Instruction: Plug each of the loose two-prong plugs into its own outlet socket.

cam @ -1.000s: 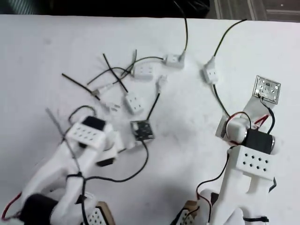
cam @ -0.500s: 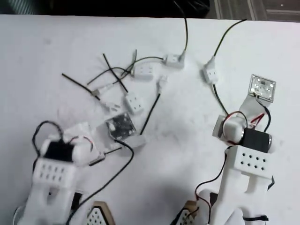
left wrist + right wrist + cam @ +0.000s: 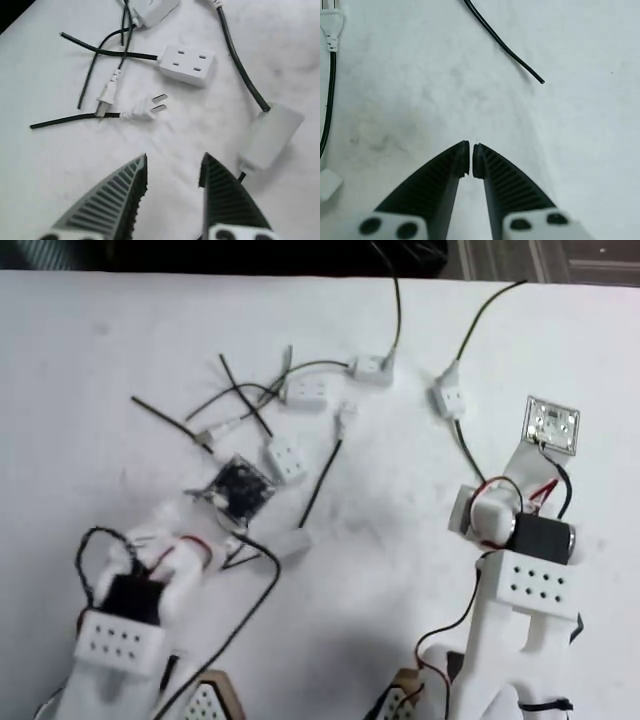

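The left gripper (image 3: 174,158) is hovering open and empty before the loose white two-prong plug (image 3: 145,106), which is lying unplugged near a white plastic socket block (image 3: 186,63) left of the white table (image 3: 560,330) centre, the right gripper (image 3: 471,160) is sitting closed and empty, and some insertions are seemingly pending.

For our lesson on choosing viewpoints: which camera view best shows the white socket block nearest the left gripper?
The left wrist view: the socket block lies ahead of the open left gripper, its slots plain. The high view gives the socket block small, slots faint. The right wrist view faces a black cable elsewhere.
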